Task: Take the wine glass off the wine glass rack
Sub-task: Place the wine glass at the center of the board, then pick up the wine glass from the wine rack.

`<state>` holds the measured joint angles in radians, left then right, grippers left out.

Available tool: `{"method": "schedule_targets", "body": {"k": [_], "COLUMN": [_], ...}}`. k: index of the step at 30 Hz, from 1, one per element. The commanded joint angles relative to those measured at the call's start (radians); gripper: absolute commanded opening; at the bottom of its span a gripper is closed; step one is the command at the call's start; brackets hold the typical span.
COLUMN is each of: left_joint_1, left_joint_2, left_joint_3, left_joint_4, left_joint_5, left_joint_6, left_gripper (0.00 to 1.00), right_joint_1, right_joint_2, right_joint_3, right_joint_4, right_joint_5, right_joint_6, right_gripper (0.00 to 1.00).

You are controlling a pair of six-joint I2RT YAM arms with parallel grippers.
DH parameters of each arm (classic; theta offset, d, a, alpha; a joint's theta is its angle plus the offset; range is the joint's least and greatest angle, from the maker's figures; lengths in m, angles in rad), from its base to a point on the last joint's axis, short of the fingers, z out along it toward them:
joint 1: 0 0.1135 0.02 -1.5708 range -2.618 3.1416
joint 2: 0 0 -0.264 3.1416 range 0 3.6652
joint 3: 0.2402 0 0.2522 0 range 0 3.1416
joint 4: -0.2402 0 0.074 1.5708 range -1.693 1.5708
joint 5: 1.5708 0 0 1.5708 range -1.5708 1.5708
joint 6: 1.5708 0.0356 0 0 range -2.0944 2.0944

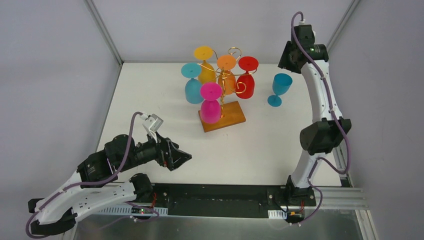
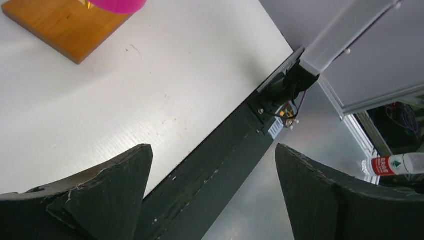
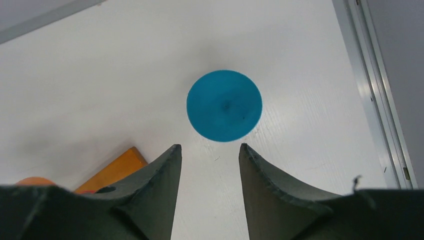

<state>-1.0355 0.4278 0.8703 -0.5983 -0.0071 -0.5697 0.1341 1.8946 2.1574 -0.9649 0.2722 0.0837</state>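
The wine glass rack, gold wire on a wooden base, stands at the back middle. Several coloured glasses hang on it upside down, a magenta one nearest. One blue wine glass stands upright on the table to the rack's right. In the right wrist view this blue glass shows from above, just beyond my right gripper, which is open and holds nothing. My right gripper hangs above and behind the glass. My left gripper is wide open in front of the rack and a little to its left.
A black mounting strip runs along the table's near edge. Metal frame rails border the back corners and the right side. The rack's base corner and the magenta glass show in the left wrist view. A bottle lies off the table.
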Motion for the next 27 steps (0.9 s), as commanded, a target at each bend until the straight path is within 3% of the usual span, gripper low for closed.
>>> {"method": "schedule_targets", "body": {"k": [1, 13, 20, 27], "left_joint_1": [-0.011, 0.007, 0.258, 0.353], "left_joint_2": [0.047, 0.294, 0.412, 0.511], "left_joint_3": [0.078, 0.261, 0.299, 0.33], "left_joint_4": [0.095, 0.203, 0.33, 0.378], "left_joint_5": [-0.065, -0.089, 0.163, 0.224], "left_joint_6": [-0.029, -0.081, -0.24, -0.316], "left_gripper": [0.97, 0.97, 0.93, 0.9], "right_joint_1": [0.001, 0.029, 0.031, 0.033], "right_joint_2": [-0.149, -0.479, -0.631, -0.789], "right_joint_3": [-0.086, -0.436, -0.536, -0.626], "right_joint_4": [0.062, 0.184, 0.188, 0.222], "right_joint_5": [-0.037, -0.214, -0.263, -0.347], "right_joint_6": [0.042, 0.075, 0.113, 0.146], "right_gripper": [0.5, 0.54, 0.55, 0.56]}}
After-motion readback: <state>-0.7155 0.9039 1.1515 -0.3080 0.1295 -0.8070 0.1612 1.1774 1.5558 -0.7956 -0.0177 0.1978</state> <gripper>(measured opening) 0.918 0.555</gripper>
